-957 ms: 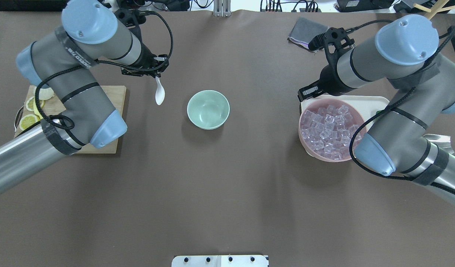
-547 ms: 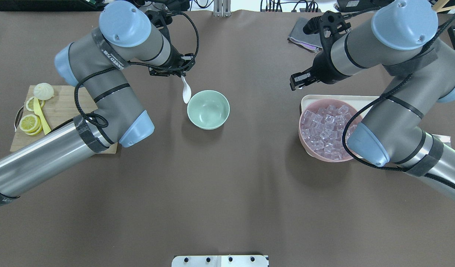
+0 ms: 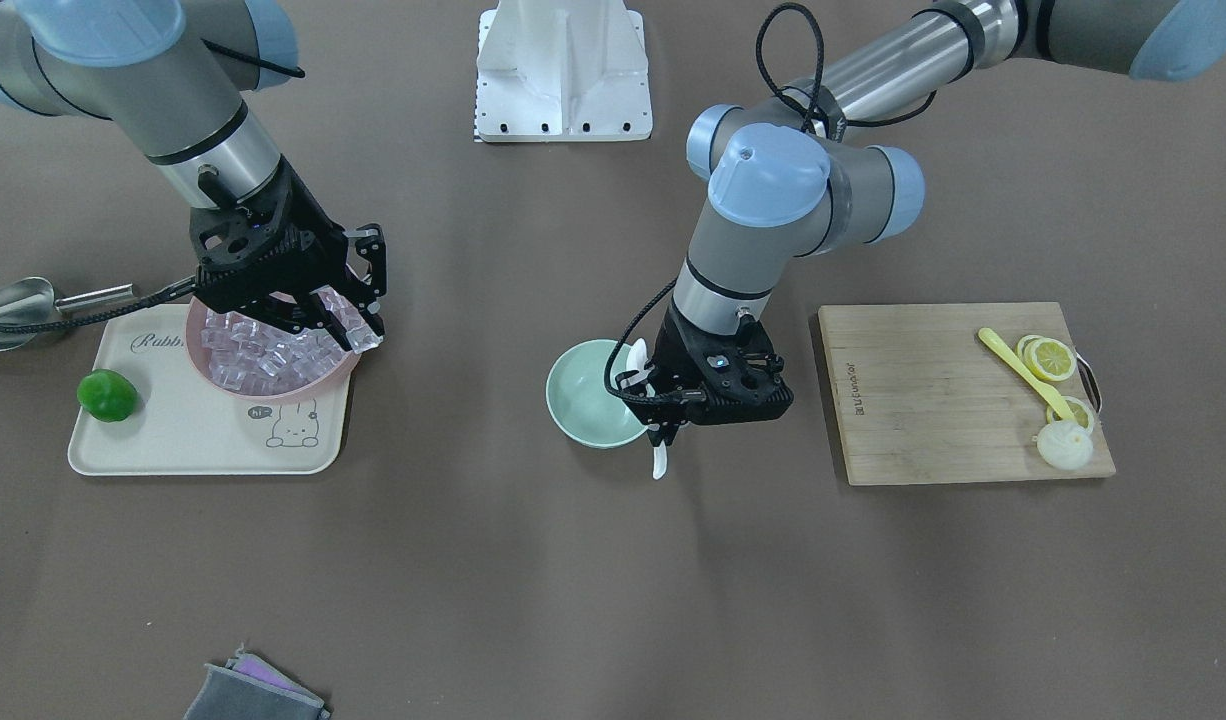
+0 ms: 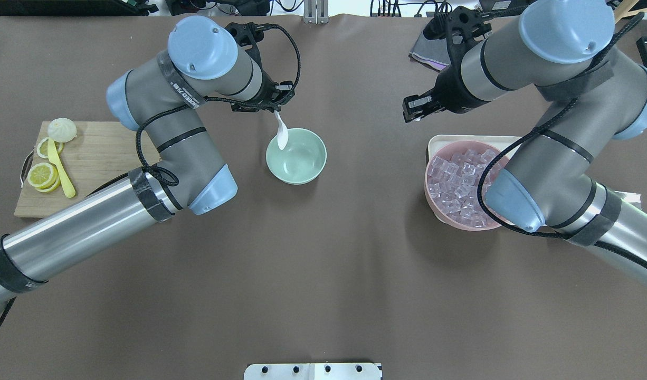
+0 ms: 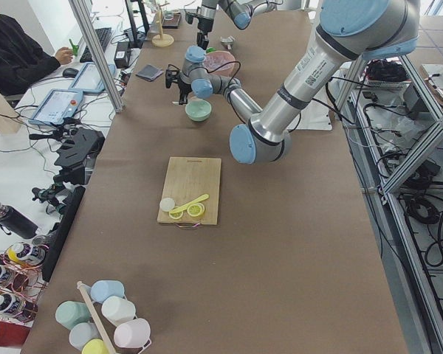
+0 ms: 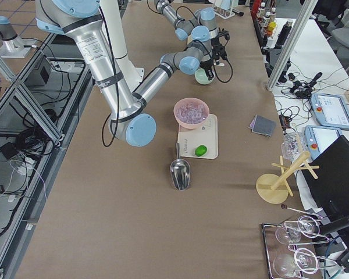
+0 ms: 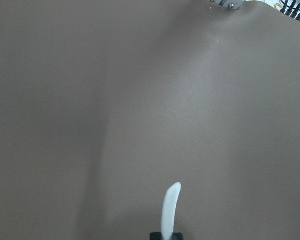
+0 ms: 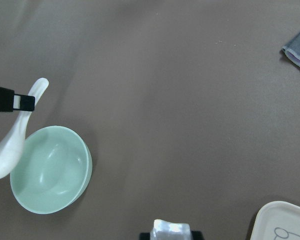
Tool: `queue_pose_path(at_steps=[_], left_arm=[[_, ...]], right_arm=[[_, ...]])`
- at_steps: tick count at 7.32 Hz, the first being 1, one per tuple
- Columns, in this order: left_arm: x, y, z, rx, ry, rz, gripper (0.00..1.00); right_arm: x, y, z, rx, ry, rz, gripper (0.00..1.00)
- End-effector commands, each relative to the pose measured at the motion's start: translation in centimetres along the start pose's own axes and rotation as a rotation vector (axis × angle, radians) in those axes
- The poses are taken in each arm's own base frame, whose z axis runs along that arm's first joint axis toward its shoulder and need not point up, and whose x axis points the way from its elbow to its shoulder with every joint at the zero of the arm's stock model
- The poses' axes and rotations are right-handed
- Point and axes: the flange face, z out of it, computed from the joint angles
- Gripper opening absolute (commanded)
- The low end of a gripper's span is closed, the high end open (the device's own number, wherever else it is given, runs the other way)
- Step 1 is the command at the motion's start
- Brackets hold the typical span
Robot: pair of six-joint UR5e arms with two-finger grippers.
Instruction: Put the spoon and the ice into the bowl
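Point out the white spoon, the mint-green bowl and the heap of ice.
spoon (image 4: 283,138), overhead exterior view, on its scoop.
bowl (image 4: 303,159), overhead exterior view, on its bare inside.
ice (image 4: 460,179), overhead exterior view, on the cubes in the middle of the heap.

The left arm (image 4: 181,150) and right arm (image 4: 561,158) are showing grey joints, pale-blue caps. Black cables (image 4: 162,177) are looping along both.
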Motion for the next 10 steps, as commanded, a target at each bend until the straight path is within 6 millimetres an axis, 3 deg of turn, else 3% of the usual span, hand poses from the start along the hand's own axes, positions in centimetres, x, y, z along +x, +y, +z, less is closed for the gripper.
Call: queue_pose_path(at_steps=[1, 2, 4, 5, 8, 9, 10], left_arm=[[1.0, 2.2, 0.8, -0.011, 0.009, 0.015, 0.35], [0.7, 2.4, 1.0, -0.015, 0.005, 0.022, 0.95], [1.1, 1.6, -0.7, -0.006, 0.024, 0.028, 0.97], [-0.9, -1.8, -2.3, 0.022, 0.014, 0.035, 0.97], [-15.3, -10.0, -9.5, 0.006, -0.006, 0.225, 0.98], [-18.5, -12.9, -11.9, 0.035, -0.021, 0.289, 0.98], [-22.9, -15.0, -14.5, 0.046, -0.038, 0.338, 0.98]], right_arm=[[-0.7, 0.0, 0.0, 0.002, -0.007, -0.005, 0.00], [-0.9, 0.1, 0.2, -0.001, -0.009, 0.002, 0.00], [-3.4, 0.0, 0.6, 0.011, -0.023, 0.038, 0.00], [-5.1, -0.2, 1.6, 0.038, -0.010, 0.071, 0.00], [-11.4, -2.1, 5.9, 0.092, 0.032, 0.111, 0.00], [-13.5, -1.8, 7.6, 0.098, 0.044, 0.113, 0.00], [-15.4, 0.1, 10.3, 0.134, 0.065, 0.094, 0.00]])
